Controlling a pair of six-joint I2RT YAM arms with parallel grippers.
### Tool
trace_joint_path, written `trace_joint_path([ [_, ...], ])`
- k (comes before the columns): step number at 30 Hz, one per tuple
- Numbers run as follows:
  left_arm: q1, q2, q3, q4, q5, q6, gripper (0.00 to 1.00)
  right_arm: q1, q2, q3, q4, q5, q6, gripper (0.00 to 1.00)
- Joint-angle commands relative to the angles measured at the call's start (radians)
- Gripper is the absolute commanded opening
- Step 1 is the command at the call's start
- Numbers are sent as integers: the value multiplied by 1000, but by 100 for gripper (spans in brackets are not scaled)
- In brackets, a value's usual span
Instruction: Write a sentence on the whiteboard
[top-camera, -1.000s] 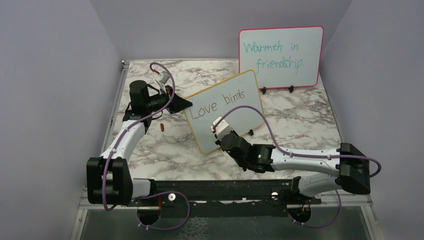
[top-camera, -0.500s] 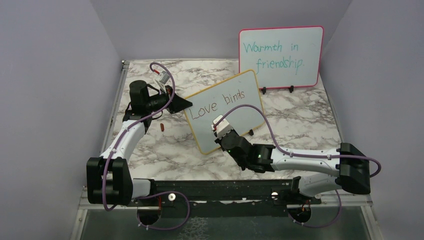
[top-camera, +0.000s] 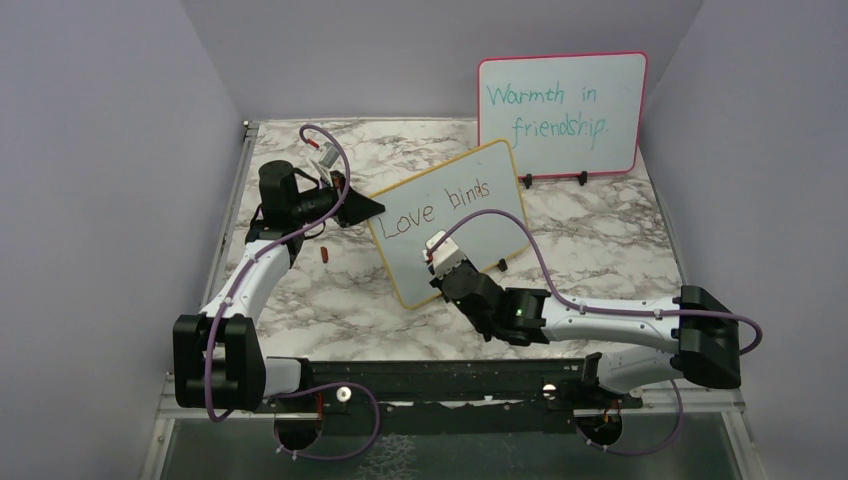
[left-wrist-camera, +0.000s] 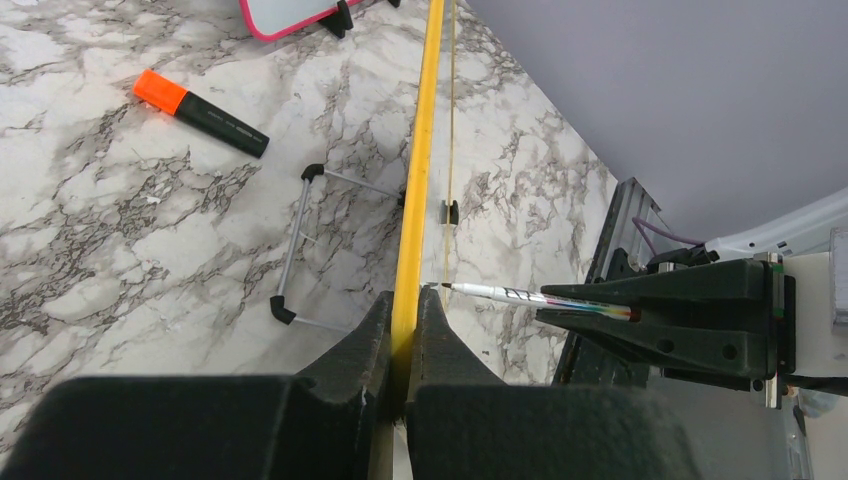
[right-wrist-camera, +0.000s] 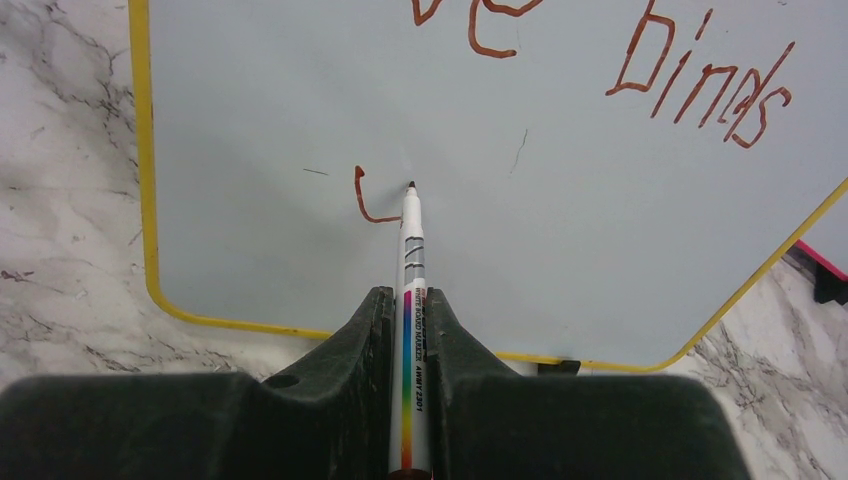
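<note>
The yellow-framed whiteboard stands tilted mid-table, with "Love binds" written on its upper line. My left gripper is shut on its left edge; the left wrist view shows the yellow frame edge-on, pinched between the jaws. My right gripper is shut on a white marker with a rainbow stripe. Its tip touches the whiteboard beside a fresh reddish "u" stroke on the second line. The marker also shows in the left wrist view.
A pink-framed board with teal writing stands at the back right. A small reddish cap lies left of the whiteboard. An orange-capped black marker lies on the marble table behind the board. Purple walls enclose the table.
The right gripper has shifted very slightly along the board's lower part; the left arm and the board stay still.
</note>
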Motion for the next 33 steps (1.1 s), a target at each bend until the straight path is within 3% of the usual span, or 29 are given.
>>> trace_joint_path([
  [1,7,9,3,-86,-61,74,0,3,3,-3,-25,0,20,1],
  [10,6,10,3,-86,-60,74,0,3,11,-5,-55,-6,53,1],
  [33,7,12,6,-87,-60,75,0,3,7,-6,55,43,32,1],
])
